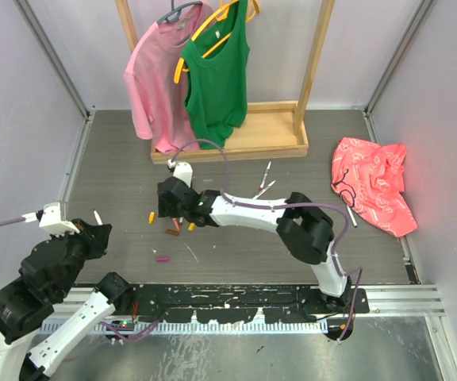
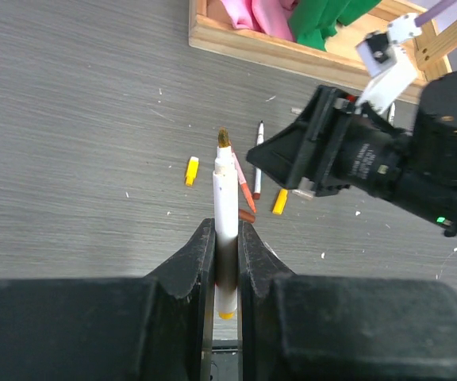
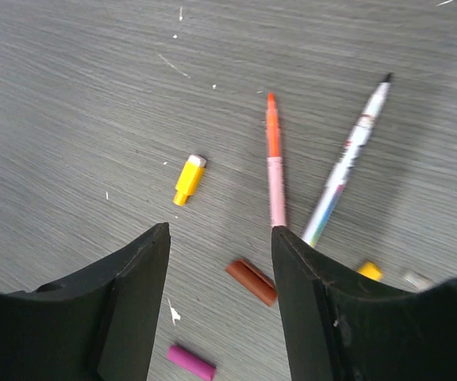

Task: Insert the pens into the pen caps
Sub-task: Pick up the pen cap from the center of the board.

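Observation:
My left gripper [image 2: 227, 232] is shut on a white pen [image 2: 226, 186] with a brown tip, which points away from the fingers, held above the table. In the top view this gripper [image 1: 95, 228] sits at the left. My right gripper [image 3: 220, 234] is open and low over the table, with nothing touching its fingers. A brown pen cap [image 3: 252, 281] lies between the jaws, nearer the right finger. Around it lie a magenta cap [image 3: 191, 362], a yellow cap [image 3: 188, 179], an orange-tipped pen [image 3: 274, 163] and a black-tipped white pen [image 3: 347, 163].
A wooden clothes rack base [image 1: 236, 143] with a pink shirt [image 1: 155, 75] and a green top [image 1: 216, 79] stands at the back. A red cloth [image 1: 375, 184] lies at the right. Two more pens [image 1: 265, 181] lie behind the right arm. Grey walls close the sides.

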Robot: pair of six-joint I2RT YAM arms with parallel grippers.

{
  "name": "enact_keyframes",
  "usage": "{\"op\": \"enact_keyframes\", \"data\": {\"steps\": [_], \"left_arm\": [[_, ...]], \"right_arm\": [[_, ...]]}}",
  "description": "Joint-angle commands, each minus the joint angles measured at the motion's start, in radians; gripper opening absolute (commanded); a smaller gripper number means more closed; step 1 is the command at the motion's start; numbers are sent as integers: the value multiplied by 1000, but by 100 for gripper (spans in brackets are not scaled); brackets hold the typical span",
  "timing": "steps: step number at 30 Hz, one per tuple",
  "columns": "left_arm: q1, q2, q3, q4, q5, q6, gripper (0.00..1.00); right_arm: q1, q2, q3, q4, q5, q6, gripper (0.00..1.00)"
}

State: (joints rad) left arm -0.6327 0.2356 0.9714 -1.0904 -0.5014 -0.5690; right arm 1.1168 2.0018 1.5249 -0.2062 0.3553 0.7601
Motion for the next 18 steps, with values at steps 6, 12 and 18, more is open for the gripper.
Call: {"op": "enact_keyframes", "data": {"steps": [6, 12, 18], "left_arm": [[6, -31, 28, -25, -28, -63, 0], [5, -24, 21, -18, -13, -63, 0], [5, -30, 15, -5, -1, -61, 0]], "right_arm": [[20, 172, 215, 15, -32, 61, 57], [26, 257, 308, 2, -30, 64, 57], [28, 314, 351, -4, 11, 79, 55]]}}
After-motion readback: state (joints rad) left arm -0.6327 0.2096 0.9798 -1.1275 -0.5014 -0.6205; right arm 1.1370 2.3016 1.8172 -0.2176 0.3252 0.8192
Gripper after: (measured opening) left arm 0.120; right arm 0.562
